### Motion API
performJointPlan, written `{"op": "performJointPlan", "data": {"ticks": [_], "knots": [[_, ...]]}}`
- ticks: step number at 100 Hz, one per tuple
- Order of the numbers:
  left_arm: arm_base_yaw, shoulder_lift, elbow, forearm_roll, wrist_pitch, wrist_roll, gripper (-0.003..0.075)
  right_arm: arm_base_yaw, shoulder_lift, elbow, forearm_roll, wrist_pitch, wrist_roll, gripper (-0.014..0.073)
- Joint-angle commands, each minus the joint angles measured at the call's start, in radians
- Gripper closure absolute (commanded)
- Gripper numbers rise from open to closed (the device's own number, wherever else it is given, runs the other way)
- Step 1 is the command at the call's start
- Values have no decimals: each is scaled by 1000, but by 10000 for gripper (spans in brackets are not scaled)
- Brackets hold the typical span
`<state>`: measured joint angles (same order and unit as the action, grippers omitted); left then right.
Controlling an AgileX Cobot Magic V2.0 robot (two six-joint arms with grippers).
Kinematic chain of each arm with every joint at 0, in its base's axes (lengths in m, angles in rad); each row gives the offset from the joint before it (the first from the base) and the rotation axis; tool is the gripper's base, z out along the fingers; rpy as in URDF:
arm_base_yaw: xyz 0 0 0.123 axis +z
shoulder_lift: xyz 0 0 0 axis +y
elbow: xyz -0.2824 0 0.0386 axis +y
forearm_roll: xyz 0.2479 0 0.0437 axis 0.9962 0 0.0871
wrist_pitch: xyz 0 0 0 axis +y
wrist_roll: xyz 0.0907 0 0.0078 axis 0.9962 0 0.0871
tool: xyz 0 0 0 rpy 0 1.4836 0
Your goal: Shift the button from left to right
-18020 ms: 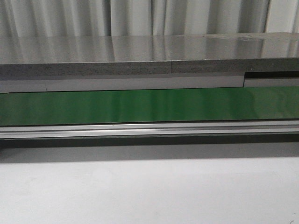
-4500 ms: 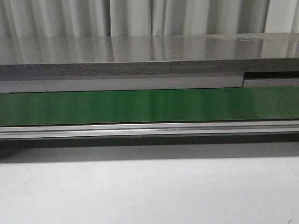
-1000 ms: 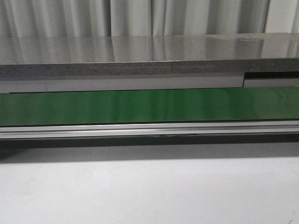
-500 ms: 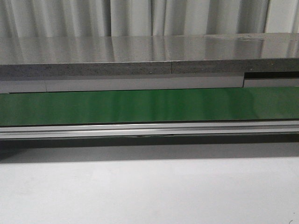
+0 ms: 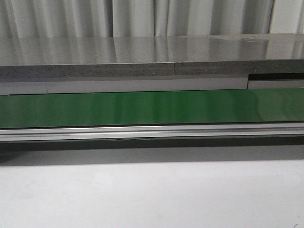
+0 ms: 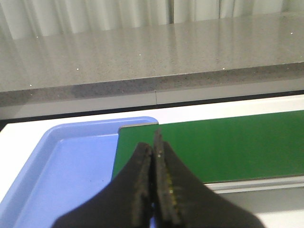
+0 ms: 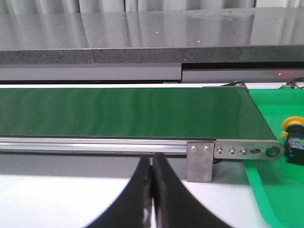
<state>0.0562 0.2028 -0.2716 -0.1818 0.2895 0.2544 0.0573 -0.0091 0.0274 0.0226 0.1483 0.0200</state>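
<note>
Left arm moved since earlier frames — both claws pinched shut, empty; button (image 7: 293,141) in green tray (image 7: 266,190) past belt (image 7: 123,111) end.

The front camera looks forward, low and level, across the white table (image 5: 152,194) to the green conveyor belt (image 5: 152,108). The left wrist camera faces the belt's left end (image 6: 209,147), the right wrist camera its right end (image 7: 123,111); all three share the belt.

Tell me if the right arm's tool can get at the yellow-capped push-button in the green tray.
Probably yes. The yellow-capped push-button lies exposed in the green tray past the belt's end, nothing covering it. The right tool is shut, so it must open first.
</note>
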Motion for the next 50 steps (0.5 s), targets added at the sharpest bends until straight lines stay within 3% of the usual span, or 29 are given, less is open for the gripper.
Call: {"op": "performJointPlan", "data": {"ticks": [1,14,31,50], "knots": [[-4,-9,-4,8,-142,-7,741,2,-20,-17,-8,-86,2,662],[-4,-73,43,41,-174,-19,741,2,-20,-17,-8,-86,2,662],[-4,-176,119,138,-176,-168,741,2,-20,-17,-8,-86,2,662],[-31,-235,202,171,-191,-217,741,2,-20,-17,-8,-86,2,662]]}}
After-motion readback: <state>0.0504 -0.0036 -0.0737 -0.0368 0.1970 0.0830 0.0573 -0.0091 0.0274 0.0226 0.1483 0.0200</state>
